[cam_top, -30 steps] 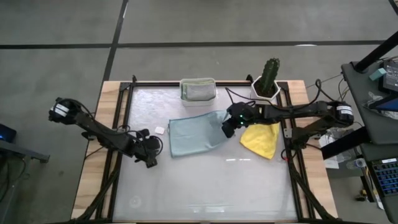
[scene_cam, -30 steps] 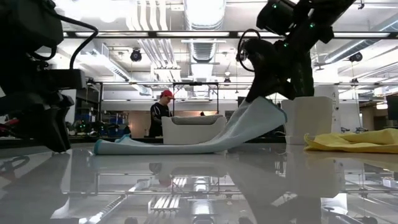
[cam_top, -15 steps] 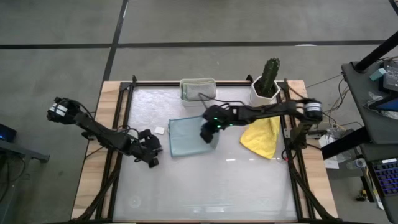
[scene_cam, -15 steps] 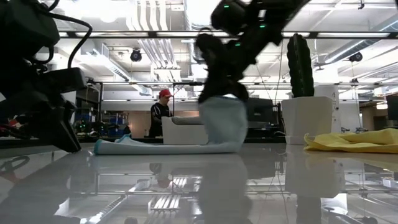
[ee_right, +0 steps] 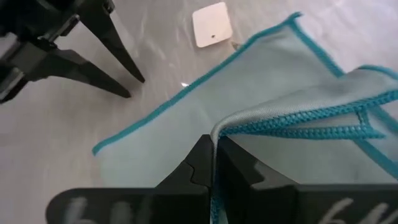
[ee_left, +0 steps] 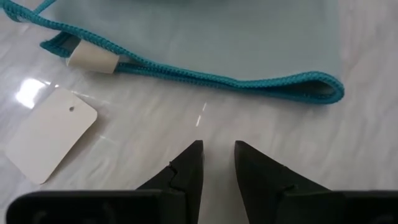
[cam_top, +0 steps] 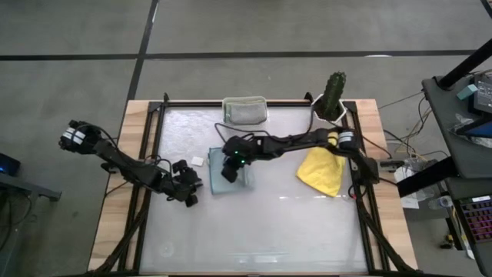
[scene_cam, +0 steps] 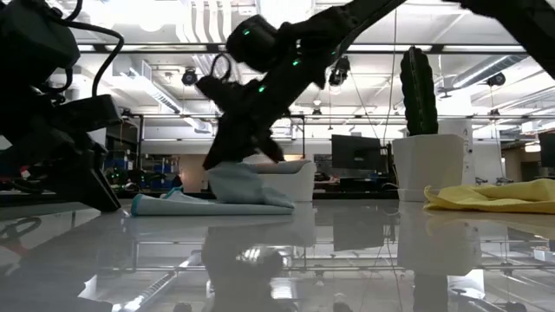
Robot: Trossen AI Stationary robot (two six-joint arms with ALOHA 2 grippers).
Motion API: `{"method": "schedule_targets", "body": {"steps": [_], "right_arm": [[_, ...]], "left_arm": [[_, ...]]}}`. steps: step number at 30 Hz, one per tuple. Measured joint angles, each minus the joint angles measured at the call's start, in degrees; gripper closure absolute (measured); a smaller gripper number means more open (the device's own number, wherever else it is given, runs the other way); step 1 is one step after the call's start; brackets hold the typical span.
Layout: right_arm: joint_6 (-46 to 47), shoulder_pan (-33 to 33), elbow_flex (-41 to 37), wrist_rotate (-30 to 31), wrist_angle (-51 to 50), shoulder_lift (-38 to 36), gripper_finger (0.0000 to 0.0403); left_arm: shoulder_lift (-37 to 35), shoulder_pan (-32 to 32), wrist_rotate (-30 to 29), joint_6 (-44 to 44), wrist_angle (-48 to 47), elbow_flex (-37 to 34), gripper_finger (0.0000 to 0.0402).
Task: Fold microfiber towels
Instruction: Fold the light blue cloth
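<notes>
My right gripper [cam_top: 228, 171] is clamped on the pale blue-grey towel's [cam_top: 244, 175] edge, doubling it toward nine o'clock. My left gripper [ee_left: 216, 163], jaws slightly apart and empty, waits just off the towel's corner, probably to pin it.

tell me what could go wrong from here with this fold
1. The right pincer is shut on the pale blue towel's teal hem; letting go before the edges line up may leave the fold crooked.
2. The left pincer sits slightly open just off the towel's edge, near the white tag; it could nudge or bunch the lower layer.
</notes>
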Motion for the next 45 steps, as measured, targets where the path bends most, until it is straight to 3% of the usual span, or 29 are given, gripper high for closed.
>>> {"method": "schedule_targets", "body": {"steps": [12,24,29,37,45], "right_arm": [[-2.98,0.34,6.37,-0.03,-0.16,6.71,0.0383],[-3.57,0.74,7.83,-0.07,0.16,6.71,0.0243],[-9.16,0.72,8.31,-0.08,-6.52,4.66,0.021],[-17.97,0.22,7.11,0.37,-22.18,0.03,0.0211],[-18.83,-2.33,-0.3,0.37,-12.26,-1.02,0.022]], "left_arm": [[0.04,0.07,-0.75,-0.2,1.46,-0.1,0.0323],[0.04,0.09,-1.19,-0.25,2.44,-0.1,0.0323],[0.03,0.07,-1.25,-0.27,3.73,-0.1,0.0323],[2.84,0.07,-1.38,-0.28,7.24,-0.12,0.0323],[10.71,0.02,-3.33,1.37,17.58,-0.1,0.0323]]}}
